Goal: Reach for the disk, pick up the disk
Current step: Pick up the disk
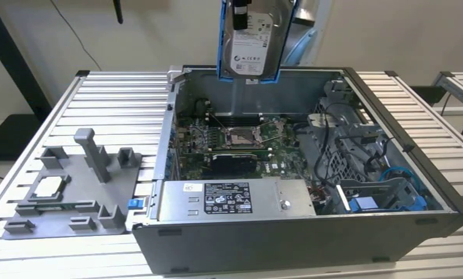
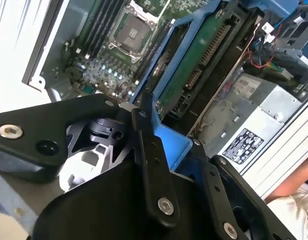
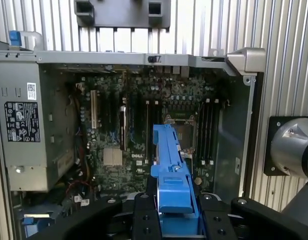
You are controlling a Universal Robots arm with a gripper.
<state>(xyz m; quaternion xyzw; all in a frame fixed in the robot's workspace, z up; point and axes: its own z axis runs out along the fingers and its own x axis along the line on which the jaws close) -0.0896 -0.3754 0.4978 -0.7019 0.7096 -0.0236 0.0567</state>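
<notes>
The disk [image 1: 251, 40], silver-grey with a white label and a bright blue bracket, hangs upright in the air above the back wall of the open computer case. In the second wrist view its green circuit-board side [image 2: 194, 65] faces the camera inside the blue frame. My gripper [image 3: 174, 200] is shut on the blue bracket [image 3: 171, 175], with a black finger [image 3: 143, 215] on either side. The second wrist view shows the same hold, the gripper [image 2: 169, 132] clamping the blue edge of the bracket.
The open computer case [image 1: 440, 197] lies on a slatted metal table, motherboard [image 1: 239, 139] exposed and a long grey box with a white sticker [image 1: 231, 200] at the front. A grey fixture plate [image 1: 68, 192] with a small white-grey chip [image 1: 49, 186] sits at the exterior view's left. A person's arm [image 2: 294, 200] is beside the table.
</notes>
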